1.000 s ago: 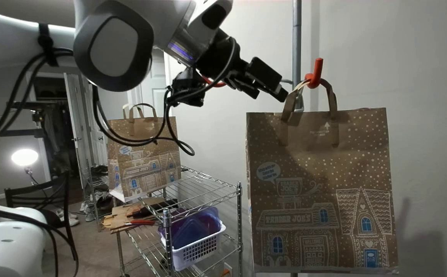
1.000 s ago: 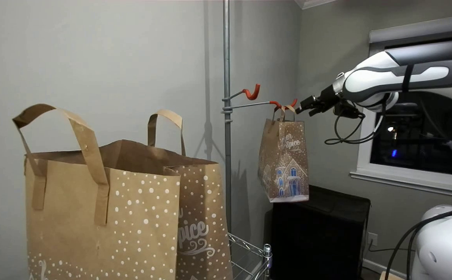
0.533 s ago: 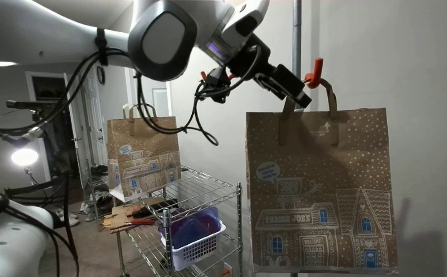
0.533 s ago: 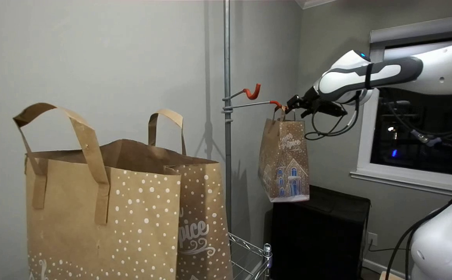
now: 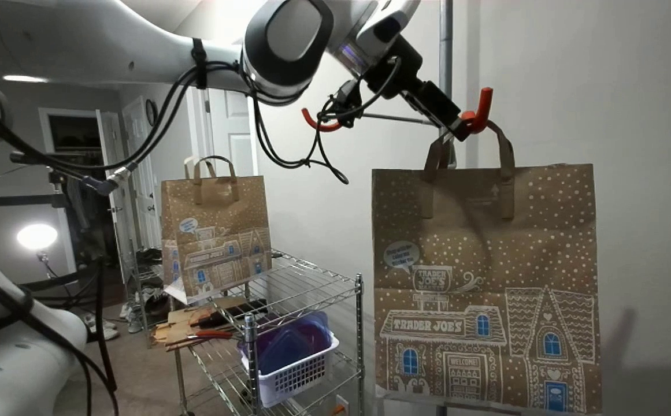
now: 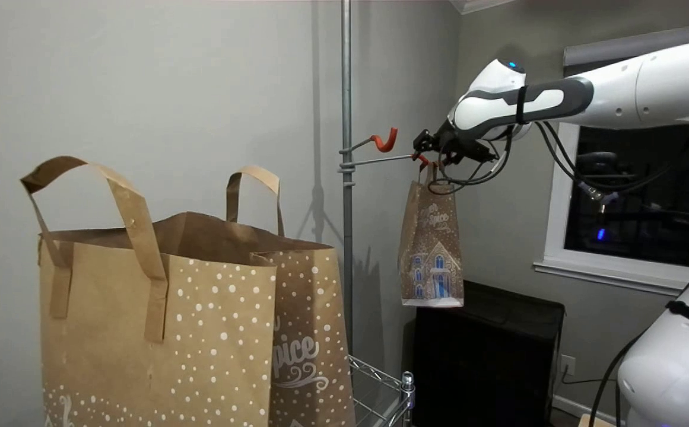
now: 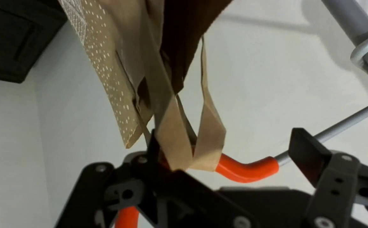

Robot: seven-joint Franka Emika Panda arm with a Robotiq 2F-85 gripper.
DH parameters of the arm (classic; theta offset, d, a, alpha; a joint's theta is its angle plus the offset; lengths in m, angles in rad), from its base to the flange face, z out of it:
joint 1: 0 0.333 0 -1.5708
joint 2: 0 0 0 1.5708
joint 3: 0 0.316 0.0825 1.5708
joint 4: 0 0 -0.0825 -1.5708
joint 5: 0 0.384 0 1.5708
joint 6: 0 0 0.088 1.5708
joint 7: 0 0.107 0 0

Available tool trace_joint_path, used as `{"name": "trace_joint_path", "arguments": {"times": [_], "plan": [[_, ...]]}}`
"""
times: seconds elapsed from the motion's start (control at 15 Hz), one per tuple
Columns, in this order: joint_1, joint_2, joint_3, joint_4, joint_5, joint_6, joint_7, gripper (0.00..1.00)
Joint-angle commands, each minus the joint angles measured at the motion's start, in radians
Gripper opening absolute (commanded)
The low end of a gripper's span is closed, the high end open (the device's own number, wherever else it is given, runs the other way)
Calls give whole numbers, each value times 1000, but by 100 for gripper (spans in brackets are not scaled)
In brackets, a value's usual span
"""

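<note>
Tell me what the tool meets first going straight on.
Probably the paper handles of the hanging Trader Joe's bag, looped over the red hook; depth is unclear, so the hook might come first.

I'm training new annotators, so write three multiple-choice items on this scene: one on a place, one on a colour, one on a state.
1. The bag nearest the gripper hangs from:
A. a chair
B. a hook
C. a door

2. That hook's curved end is:
A. blue
B. white
C. red

3. The gripper's jaws stand:
A. open
B. shut
C. nearly shut

1 B: its handles loop over the hook in the wrist view.
2 C: that colour shows in both exterior views.
3 A: the fingers stand wide apart in the wrist view.
</note>
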Motion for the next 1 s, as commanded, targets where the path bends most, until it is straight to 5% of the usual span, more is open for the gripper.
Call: {"name": "trace_joint_path", "arguments": {"times": [0.0,0.13,0.2,0.33,0.87,0.93], "plan": [[-47,45,67,101,-79,-116,180,100],[-43,58,83,139,-111,-157,247,96],[-37,62,87,152,-123,-169,270,74],[-33,67,94,176,-157,-199,317,69],[-11,74,82,173,-194,-299,369,17],[-9,78,79,173,-191,-304,364,40]]}}
